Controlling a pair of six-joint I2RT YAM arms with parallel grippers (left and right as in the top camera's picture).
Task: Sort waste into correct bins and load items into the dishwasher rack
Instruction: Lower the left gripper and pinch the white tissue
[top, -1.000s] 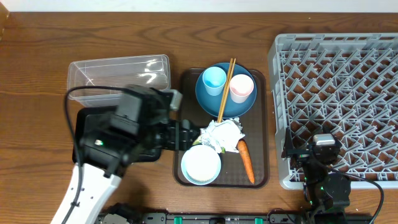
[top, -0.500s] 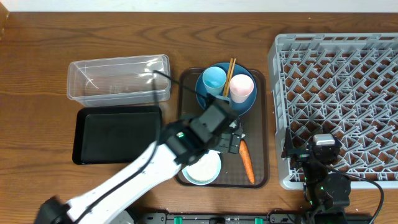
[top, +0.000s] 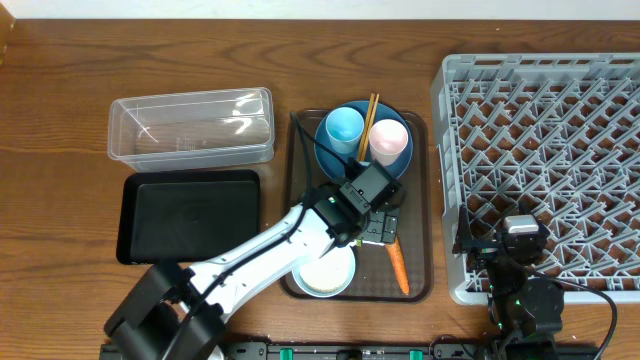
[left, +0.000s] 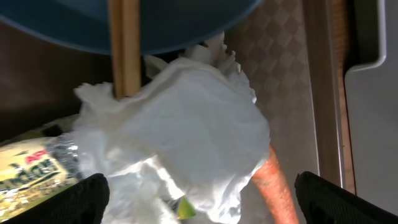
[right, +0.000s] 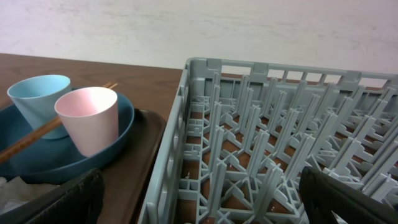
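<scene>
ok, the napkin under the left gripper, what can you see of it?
The crumpled white paper napkin is a loose creased wad on the brown tray, beside the dark-blue plate. The wooden chopsticks end against its top edge, the yellow snack packet lies at one side, and the carrot pokes from under the other. The open left gripper hovers above it, not closed on it.

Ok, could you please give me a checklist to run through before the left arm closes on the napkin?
1. The left gripper is open, above the crumpled napkin: ok.
2. The napkin is free of the chopsticks: not ok, their tips touch its edge.
3. The snack packet is outside the grasp: cannot tell, it lies partly under the napkin.
4. The carrot is clear of the napkin: not ok, its end sits under the paper.
5. The clear tub and black tray have room: ok.
6. The right gripper is open, parked by the dishwasher rack: ok.
</scene>
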